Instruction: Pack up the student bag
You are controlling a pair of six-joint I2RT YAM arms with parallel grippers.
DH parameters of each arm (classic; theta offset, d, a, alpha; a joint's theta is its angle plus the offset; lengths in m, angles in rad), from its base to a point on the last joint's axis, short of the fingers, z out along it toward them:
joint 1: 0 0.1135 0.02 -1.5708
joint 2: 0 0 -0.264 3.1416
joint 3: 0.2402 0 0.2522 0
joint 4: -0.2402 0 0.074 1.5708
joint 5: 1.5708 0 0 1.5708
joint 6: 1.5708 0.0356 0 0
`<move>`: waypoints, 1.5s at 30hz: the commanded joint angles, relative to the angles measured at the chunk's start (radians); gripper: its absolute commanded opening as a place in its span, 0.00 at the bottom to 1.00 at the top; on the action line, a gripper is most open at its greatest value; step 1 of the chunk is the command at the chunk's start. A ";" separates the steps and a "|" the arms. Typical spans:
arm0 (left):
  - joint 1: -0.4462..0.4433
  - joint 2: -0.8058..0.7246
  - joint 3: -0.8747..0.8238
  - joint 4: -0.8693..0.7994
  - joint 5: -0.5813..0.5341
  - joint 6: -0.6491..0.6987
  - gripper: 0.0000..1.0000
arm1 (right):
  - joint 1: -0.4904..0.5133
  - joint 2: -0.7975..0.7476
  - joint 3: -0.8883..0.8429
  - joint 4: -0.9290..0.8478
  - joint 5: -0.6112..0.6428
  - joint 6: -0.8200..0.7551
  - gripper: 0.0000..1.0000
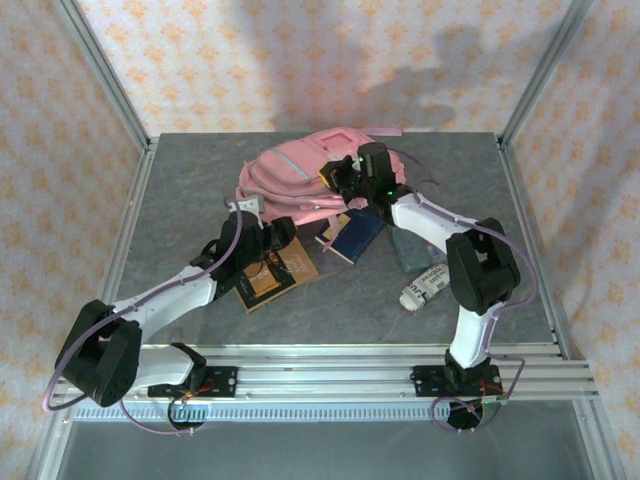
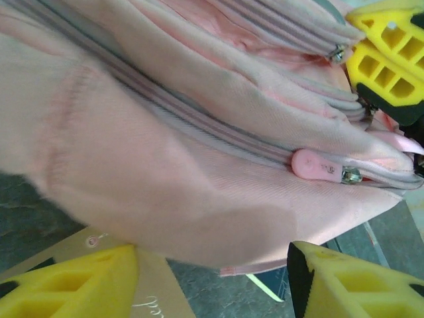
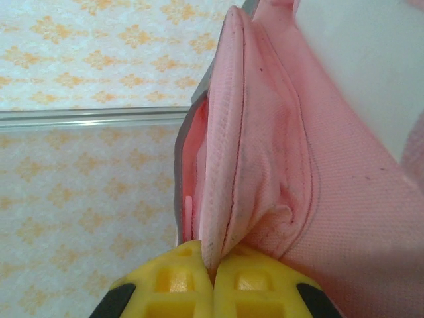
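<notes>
Toward the desk's far edge, seen from above, I find the bag. Left wrist: my left end effector stands apart, close against it. Right wrist: my right end effector is pinched together on its fabric.

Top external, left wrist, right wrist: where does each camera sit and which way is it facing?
Top external: above and behind the robot, looking down at the table and student bag; both arms show.
Left wrist: on the left arm, facing the bag's zipped side; the open left gripper frames the bottom.
Right wrist: on the right arm, facing a bag fold and wall; the right gripper pinches it.
Shared: top external and left wrist both show that gripper at the bag.
</notes>
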 commanded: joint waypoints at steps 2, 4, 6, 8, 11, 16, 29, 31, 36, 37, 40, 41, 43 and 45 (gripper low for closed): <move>0.007 0.014 0.057 0.084 0.060 0.054 0.62 | 0.005 -0.083 0.010 0.169 -0.062 -0.023 0.00; 0.007 0.011 0.068 0.116 0.069 0.077 0.61 | 0.005 -0.090 0.000 0.164 -0.060 -0.029 0.00; 0.006 0.022 0.078 0.132 0.069 0.080 0.57 | 0.004 -0.092 -0.009 0.174 -0.062 -0.024 0.00; 0.007 0.060 0.089 0.126 0.067 0.088 0.51 | 0.004 -0.095 -0.006 0.180 -0.066 -0.020 0.00; 0.003 0.142 0.077 0.113 0.071 0.068 0.44 | 0.003 -0.095 0.011 0.180 -0.070 -0.019 0.00; 0.000 0.272 0.038 0.103 0.031 0.021 0.42 | 0.002 -0.114 0.021 0.193 -0.082 -0.015 0.00; -0.034 0.163 0.027 0.034 -0.003 0.022 0.37 | -0.009 -0.123 -0.016 0.250 -0.103 0.016 0.00; -0.039 0.077 -0.014 0.039 -0.005 0.016 0.42 | -0.008 -0.118 -0.021 0.252 -0.105 0.019 0.00; -0.058 -0.054 -0.029 -0.016 -0.005 0.009 0.48 | -0.008 -0.112 -0.031 0.261 -0.100 0.020 0.00; -0.067 -0.071 -0.031 -0.021 -0.003 0.005 0.48 | -0.009 -0.112 -0.031 0.258 -0.099 0.019 0.00; -0.106 -0.106 -0.023 -0.034 -0.027 -0.005 0.47 | -0.009 -0.107 -0.027 0.253 -0.097 0.017 0.00; -0.117 -0.112 -0.017 -0.039 -0.036 -0.007 0.47 | -0.009 -0.107 -0.028 0.251 -0.098 0.016 0.00; -0.140 -0.119 -0.003 -0.039 -0.050 -0.022 0.46 | -0.007 -0.104 -0.025 0.249 -0.097 0.015 0.00; -0.155 -0.108 0.013 -0.035 -0.047 -0.026 0.47 | -0.009 -0.104 -0.024 0.248 -0.097 0.016 0.00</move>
